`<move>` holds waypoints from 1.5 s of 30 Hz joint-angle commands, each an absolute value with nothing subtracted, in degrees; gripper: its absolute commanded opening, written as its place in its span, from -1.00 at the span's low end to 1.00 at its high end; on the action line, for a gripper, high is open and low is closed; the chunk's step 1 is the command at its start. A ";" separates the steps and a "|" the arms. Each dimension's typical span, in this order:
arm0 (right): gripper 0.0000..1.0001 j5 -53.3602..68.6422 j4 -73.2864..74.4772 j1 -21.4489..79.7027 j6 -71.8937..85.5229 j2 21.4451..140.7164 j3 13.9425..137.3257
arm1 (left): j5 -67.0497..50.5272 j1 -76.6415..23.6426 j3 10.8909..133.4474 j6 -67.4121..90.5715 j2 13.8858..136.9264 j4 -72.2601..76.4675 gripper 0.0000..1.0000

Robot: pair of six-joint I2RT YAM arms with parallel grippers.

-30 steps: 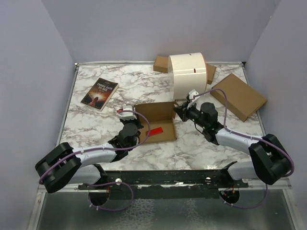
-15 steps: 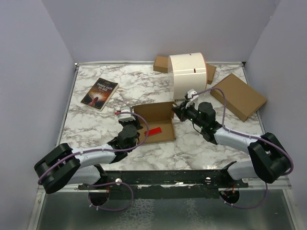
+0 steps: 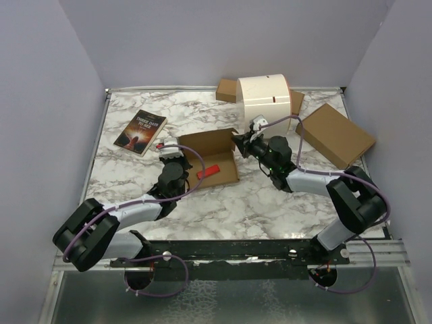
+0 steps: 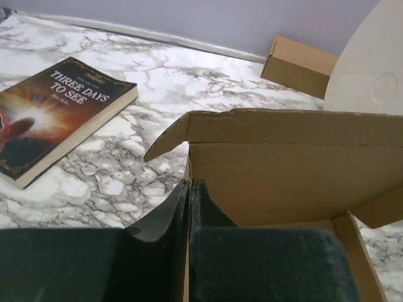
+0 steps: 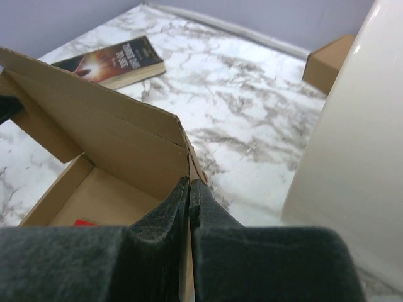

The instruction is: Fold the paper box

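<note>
Here left jaws and right jaws each pinch a paper box [image 3: 219, 158] end wall, hiding the clamped edge.

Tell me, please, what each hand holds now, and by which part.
Both hold the paper box. The left hand is shut on its left side wall, the right hand on its right side wall, near the rear corner.
</note>
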State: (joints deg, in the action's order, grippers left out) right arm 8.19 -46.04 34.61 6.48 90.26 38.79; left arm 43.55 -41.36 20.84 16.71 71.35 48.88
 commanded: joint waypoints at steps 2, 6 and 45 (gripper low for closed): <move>-0.98 6.92 -58.24 36.20 3.51 94.95 43.57 | 30.53 -38.93 24.77 14.27 75.74 55.28 -1.00; -0.98 4.37 -59.20 36.41 3.94 99.09 45.38 | 26.80 -36.72 25.25 14.89 79.02 56.09 -1.00; -0.91 -0.64 -39.87 40.41 16.30 91.82 39.48 | 21.97 -37.13 17.84 20.27 73.71 46.64 -1.00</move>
State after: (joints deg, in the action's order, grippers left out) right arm -5.37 -45.63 38.13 10.41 92.60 38.22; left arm 29.50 -35.75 19.29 20.60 75.18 51.33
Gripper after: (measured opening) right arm 0.047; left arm 0.015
